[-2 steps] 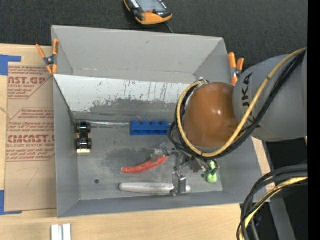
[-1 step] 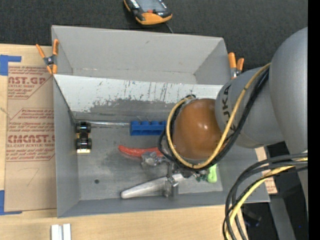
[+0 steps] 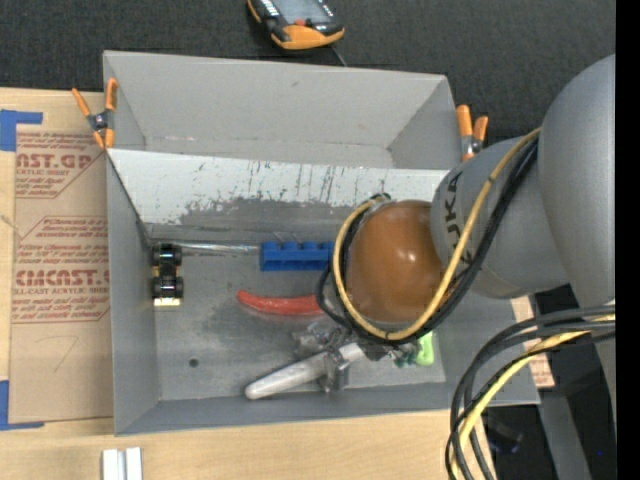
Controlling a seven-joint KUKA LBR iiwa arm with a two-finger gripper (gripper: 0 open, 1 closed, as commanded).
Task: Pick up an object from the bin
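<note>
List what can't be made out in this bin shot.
All in the camera view:
The green thing, bin's lower right: mostly under the arm's wrist and cables, kind unclear.
The blue block: right end behind the orange wrist cover.
The red curved thing: right end under the wrist.
The black-and-white thing by the left wall: too small to identify.
Whether the gripper touches the pale stick: cannot tell.

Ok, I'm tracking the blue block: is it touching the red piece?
No, the blue block lies apart from the red piece, with a clear gap between them.
</note>
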